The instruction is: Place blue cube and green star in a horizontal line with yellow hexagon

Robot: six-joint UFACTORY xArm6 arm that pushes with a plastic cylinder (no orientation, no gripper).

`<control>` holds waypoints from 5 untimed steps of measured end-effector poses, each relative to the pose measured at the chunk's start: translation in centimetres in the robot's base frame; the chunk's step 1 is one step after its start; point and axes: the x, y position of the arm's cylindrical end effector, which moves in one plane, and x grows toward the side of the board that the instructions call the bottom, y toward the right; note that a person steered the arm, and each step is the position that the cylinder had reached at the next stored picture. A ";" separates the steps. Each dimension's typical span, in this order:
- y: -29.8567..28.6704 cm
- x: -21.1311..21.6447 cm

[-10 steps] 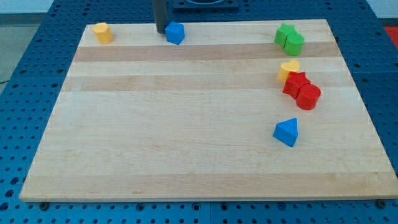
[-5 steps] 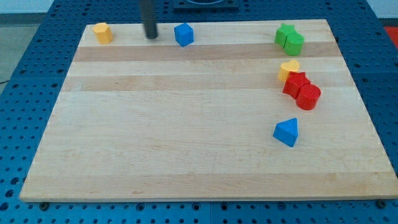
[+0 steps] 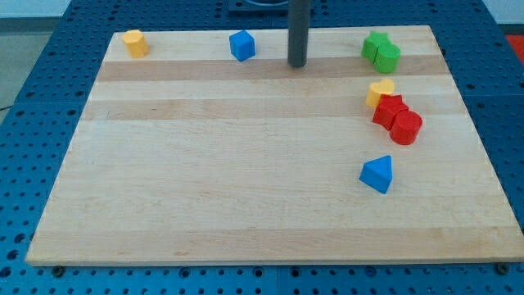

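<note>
Up top, my tip (image 3: 297, 64) stands free between blue cube (image 3: 241, 45) and green star (image 3: 381, 50), touching neither; yellow hexagon (image 3: 135, 42) sits far left, roughly level with both.

Lab bench setup: pale wooden board (image 3: 246, 205) lay on a blue perforated table (image 3: 33, 123), peg-holes in a regular grid; coloured test blocks sat on it.

**Block count on the board: eight, plus one tip**

Two yellows showing: the yellow hexagon (image 3: 135, 42) and a yellow heart (image 3: 380, 91); two blues, the blue cube (image 3: 241, 45) and a blue triangle (image 3: 377, 174); two greens, the green star (image 3: 376, 44) and a green cylinder (image 3: 389, 57); two reds, a red star (image 3: 389, 109) and a red cylinder (image 3: 406, 128); one rod, my tip (image 3: 297, 64).
</note>
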 end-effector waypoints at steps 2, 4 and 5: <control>7.1 -6.8; 15.7 -1.4; 10.3 2.2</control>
